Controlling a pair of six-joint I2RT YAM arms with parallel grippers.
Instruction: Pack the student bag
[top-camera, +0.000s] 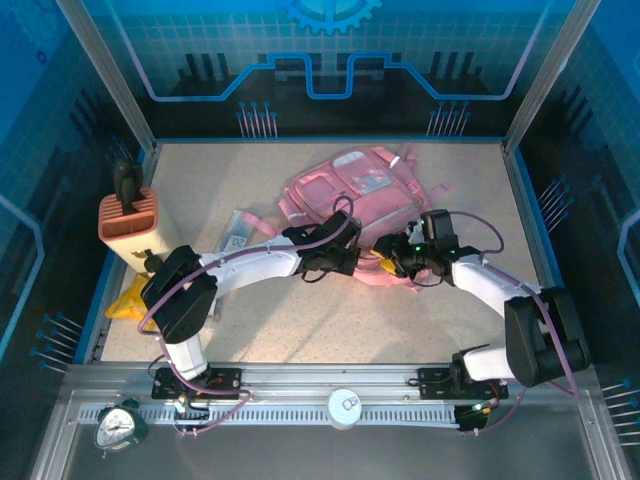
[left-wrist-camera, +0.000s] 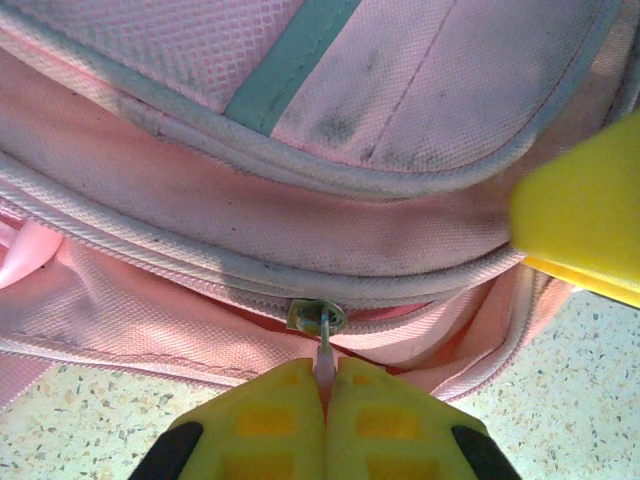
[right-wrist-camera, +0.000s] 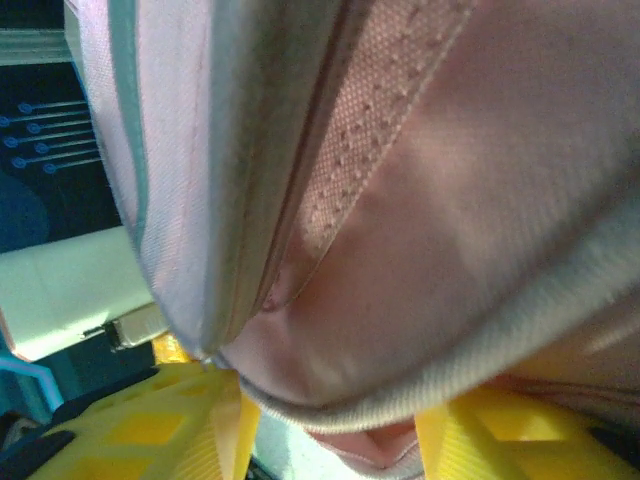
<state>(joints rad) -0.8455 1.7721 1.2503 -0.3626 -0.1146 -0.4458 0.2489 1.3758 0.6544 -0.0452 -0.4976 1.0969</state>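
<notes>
The bag (top-camera: 355, 190) lies flat on the surface (top-camera: 450, 320), just above the middle of the top view. It is soft, limp cloth that sags and folds, so I judge it light but floppy. The zip tab and the corded rim are the firm places to take it.

The left fingers (left-wrist-camera: 285, 410) are shut tight on the zip tab (left-wrist-camera: 325, 360), low in the centre of the left wrist view. The right fingers (right-wrist-camera: 190, 430) stand partly apart with a fold of the bag's rim between them; I cannot tell if they pinch it.

Nothing shows inside the bag. The orange box (top-camera: 128, 220) at upper left holds a dark upright thing (top-camera: 124, 185).
</notes>
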